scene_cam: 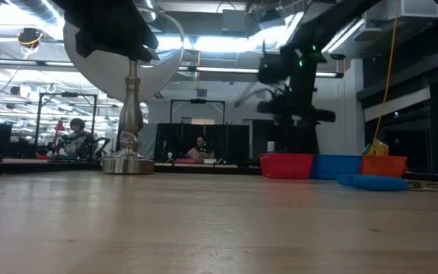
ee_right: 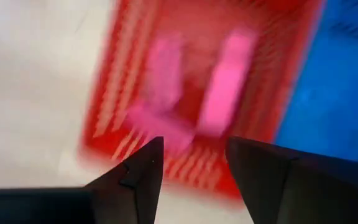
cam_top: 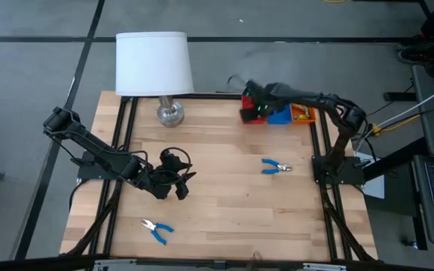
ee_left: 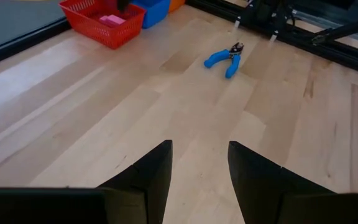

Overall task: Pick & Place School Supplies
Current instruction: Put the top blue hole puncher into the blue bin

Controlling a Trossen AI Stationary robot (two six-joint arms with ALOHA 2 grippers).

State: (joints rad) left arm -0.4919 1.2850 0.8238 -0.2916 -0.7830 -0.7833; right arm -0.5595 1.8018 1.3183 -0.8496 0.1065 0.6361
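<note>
Pink eraser-like blocks (ee_right: pixel 225 93) lie inside the red mesh plastic tray (ee_right: pixel 135 50), which stands at the far edge of the pale wooden table (cam_top: pixel 224 203) beside a blue tray (cam_top: pixel 280 116) and an orange tray (cam_top: pixel 302 114). The right gripper (ee_right: pixel 191 155) hovers above the red tray, fingers parted and empty. One pair of blue-handled pliers (cam_top: pixel 276 167) lies near the table's right edge; a second blue-handled pair (cam_top: pixel 157 229) lies near the front left corner. The left gripper (ee_left: pixel 199 163) hangs over the table's left-middle, released, holding nothing. A white-shaded lamp (cam_top: pixel 155 64) on a metal base stands at the far left.
</note>
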